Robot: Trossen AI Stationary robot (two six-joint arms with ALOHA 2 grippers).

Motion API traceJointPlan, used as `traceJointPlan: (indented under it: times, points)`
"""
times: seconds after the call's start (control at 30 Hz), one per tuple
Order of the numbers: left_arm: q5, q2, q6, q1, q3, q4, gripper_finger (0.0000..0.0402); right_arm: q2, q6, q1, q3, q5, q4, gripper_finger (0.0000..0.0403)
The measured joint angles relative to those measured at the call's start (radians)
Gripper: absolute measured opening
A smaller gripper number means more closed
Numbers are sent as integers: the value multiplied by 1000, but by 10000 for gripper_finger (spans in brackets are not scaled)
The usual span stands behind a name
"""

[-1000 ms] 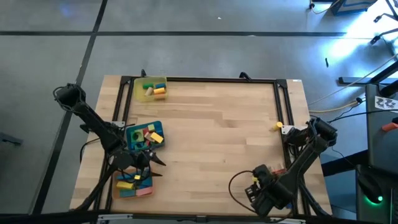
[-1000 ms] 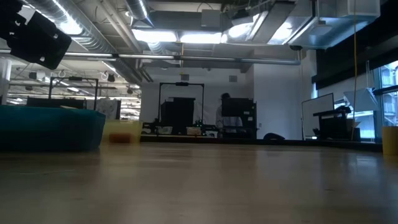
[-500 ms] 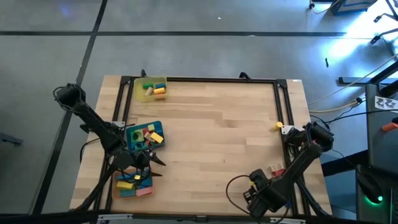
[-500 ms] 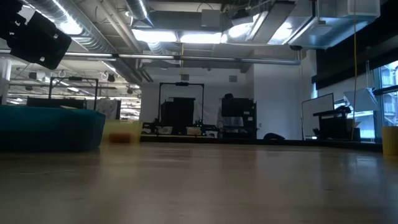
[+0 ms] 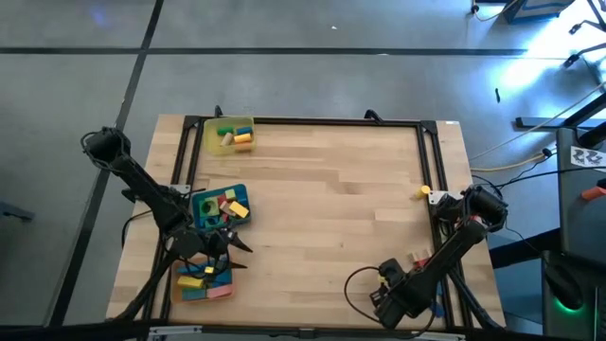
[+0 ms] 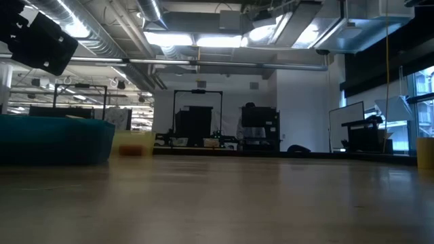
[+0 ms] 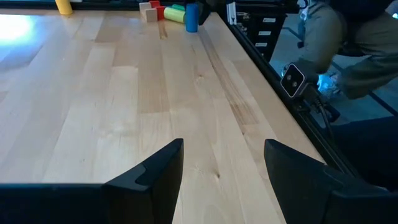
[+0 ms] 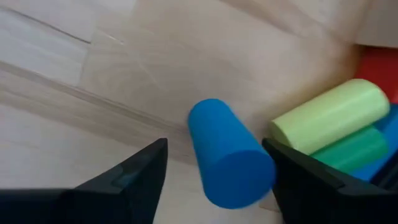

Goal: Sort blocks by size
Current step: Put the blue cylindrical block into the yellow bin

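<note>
Blocks lie in three trays at the table's left: a yellow tray [image 5: 230, 134], a blue tray [image 5: 220, 206] and an orange tray [image 5: 204, 279]. My left gripper [image 5: 235, 246] stands open between the blue and orange trays, over bare wood [image 7: 221, 168]. My right gripper [image 5: 393, 296] is near the table's near right corner, pointing down and open. Its fingers stand on either side of a blue cylinder block [image 8: 227, 155] that stands on end on the table. Beside the cylinder lie a light green cylinder [image 8: 326, 115], a darker green one [image 8: 351, 149] and a red block [image 8: 376, 65].
A lone yellow block [image 5: 425, 192] stands by the right rail, and a red block [image 5: 421, 258] shows beside the right arm. A black frame rail [image 5: 322, 121] runs round the table. The middle of the table is bare wood [image 5: 331, 218].
My right gripper has come down toward the blocks at the table's near right corner, and its arm has shifted a little toward the near edge.
</note>
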State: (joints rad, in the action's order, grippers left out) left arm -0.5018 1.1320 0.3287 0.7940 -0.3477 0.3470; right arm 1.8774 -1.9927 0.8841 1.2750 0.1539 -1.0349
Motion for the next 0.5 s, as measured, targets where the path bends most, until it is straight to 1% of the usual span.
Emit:
traceJointPlan:
  times: [0.13, 0.27, 0.33, 0.43, 0.5]
  points:
    - [0, 0, 0, 0, 0, 0, 208, 0, 7, 0, -23, -1, 43, 212]
    - [0, 0, -1, 0, 0, 0, 208, 0, 12, 0, -28, -3, 40, 158]
    - [0, 0, -2, 0, 0, 0, 208, -1, 21, 0, -28, -3, 40, 137]
    - [0, 0, -3, 0, 0, 0, 208, -2, 37, -1, -28, -11, 46, 136]
    - [0, 0, -3, 0, 0, 0, 208, -3, 46, -1, -27, -48, 71, 136]
